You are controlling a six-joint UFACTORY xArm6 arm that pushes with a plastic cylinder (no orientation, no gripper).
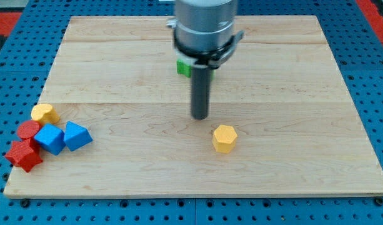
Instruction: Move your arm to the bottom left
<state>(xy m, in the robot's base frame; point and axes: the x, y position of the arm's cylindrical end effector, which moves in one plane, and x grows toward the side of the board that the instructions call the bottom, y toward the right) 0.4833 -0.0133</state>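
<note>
My tip (pixel 199 117) is the lower end of a dark rod near the middle of the wooden board (pixel 116 56). A yellow hexagonal block (pixel 224 138) lies just below and right of the tip, apart from it. A green block (pixel 183 67) shows partly behind the rod, above the tip. At the board's bottom left is a cluster: a yellow block (pixel 45 114), a red round block (pixel 28 130), a red block (pixel 23 154), a blue cube (pixel 51 139) and a blue wedge-like block (pixel 77 135). The tip is far right of this cluster.
The board rests on a blue perforated surface (pixel 16 75). The arm's grey body (pixel 203 25) hangs over the board's top middle. A red patch (pixel 7 15) shows at the view's top left.
</note>
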